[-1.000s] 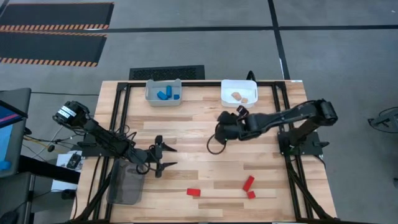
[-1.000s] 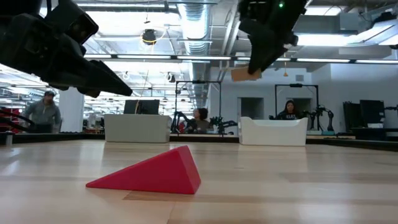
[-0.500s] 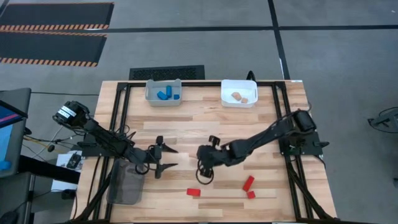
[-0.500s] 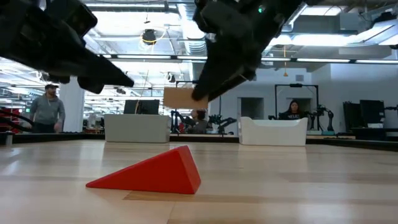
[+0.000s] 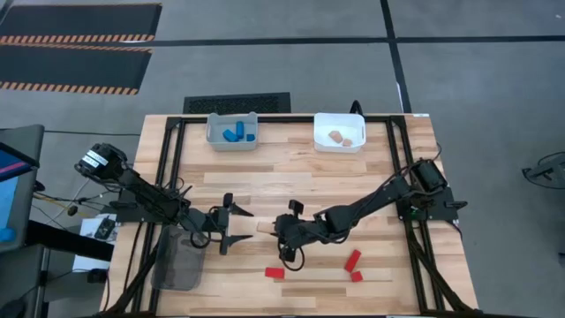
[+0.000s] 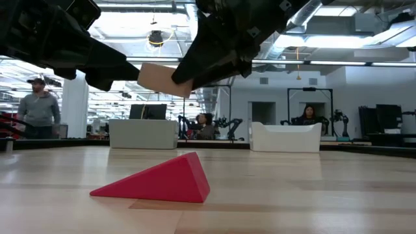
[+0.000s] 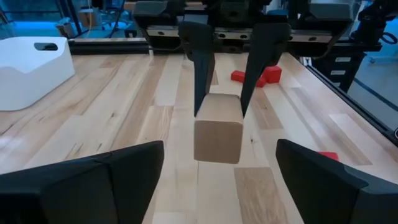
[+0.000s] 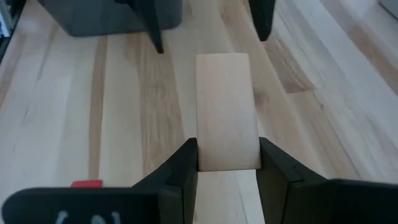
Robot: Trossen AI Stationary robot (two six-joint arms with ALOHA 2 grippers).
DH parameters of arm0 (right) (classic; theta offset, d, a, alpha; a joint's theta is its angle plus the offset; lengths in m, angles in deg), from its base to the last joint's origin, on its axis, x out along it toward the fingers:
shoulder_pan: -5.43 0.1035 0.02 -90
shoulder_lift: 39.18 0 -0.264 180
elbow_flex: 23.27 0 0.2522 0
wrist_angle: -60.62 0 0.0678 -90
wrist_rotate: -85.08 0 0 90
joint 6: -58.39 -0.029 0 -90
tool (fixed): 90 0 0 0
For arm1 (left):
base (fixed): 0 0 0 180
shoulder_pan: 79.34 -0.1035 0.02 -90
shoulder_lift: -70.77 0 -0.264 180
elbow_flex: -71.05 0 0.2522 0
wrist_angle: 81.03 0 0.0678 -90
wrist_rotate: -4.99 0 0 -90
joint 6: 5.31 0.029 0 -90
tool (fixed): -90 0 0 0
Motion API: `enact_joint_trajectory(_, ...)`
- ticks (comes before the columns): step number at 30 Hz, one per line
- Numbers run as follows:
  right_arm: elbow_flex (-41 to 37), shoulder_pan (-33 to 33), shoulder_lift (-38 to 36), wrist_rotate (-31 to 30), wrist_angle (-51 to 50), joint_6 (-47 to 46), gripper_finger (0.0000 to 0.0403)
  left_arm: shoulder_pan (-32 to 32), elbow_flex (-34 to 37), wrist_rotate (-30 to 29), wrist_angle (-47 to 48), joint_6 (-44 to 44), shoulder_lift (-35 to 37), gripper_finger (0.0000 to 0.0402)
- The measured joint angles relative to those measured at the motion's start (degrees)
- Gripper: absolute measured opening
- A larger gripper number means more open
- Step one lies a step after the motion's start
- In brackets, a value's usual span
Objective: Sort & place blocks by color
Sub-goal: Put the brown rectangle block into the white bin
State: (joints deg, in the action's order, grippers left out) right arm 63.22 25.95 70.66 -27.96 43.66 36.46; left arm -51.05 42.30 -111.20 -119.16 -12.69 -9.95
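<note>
Fingers (image 5: pixel 237 212) of the left gripper (image 5: pixel 231 223) stand spread wide at lower centre-left of the high view, holding nothing; the left wrist view shows them as two dark wedges along its bottom edge with a broad gap between them. Just right of them, the right gripper (image 5: pixel 279 231) has its fingers (image 8: pixel 180 165) closed on a plain tan block (image 5: pixel 264 228), which sticks out toward the left gripper. In the low view this tan block (image 6: pixel 162 78) hangs in the air above the counter (image 5: pixel 291 177), tilted, over a red wedge (image 6: pixel 159 180) lying on the wood.

At the upper edge of the counter, a grey bin (image 5: pixel 232 129) holds blue blocks (image 5: pixel 235 135), and to its right a white bin (image 5: pixel 340 132) holds tan blocks (image 5: pixel 340 137). A dark mesh bin (image 5: pixel 179 263) sits at lower left. Red blocks lie near the bottom edge: one (image 5: pixel 274 273) below the right gripper, two more (image 5: pixel 353 262) farther right. A person (image 6: pixel 38 107) stands at the left of the low view, beyond the counter.
</note>
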Motion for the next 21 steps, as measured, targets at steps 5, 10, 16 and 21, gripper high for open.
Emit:
enact_joint_trajectory(5, 0.0, -0.1, 0.0, -1.4, -0.4, 0.0, 0.0128, 0.0, 0.0, 0.0, 0.0, -0.2, 0.0, 0.0304)
enact_joint_trajectory(10, 0.0, -1.8, -2.8, -4.6, -12.9, -0.3, 0.0128, 0.0, 0.0, 0.0, 0.1, -0.7, 0.0, 0.0304)
enact_joint_trajectory(16, 0.0, -7.9, -9.7, -10.8, -33.4, -2.0, 0.0129, 0.0, 0.0, 0.0, -0.2, -0.9, 0.0, 0.0304)
enact_joint_trajectory(21, 0.0, -15.8, -14.9, -11.5, -43.3, -0.6, 0.0129, 0.0, 0.0, 0.0, 0.2, -0.9, 0.0, 0.0304)
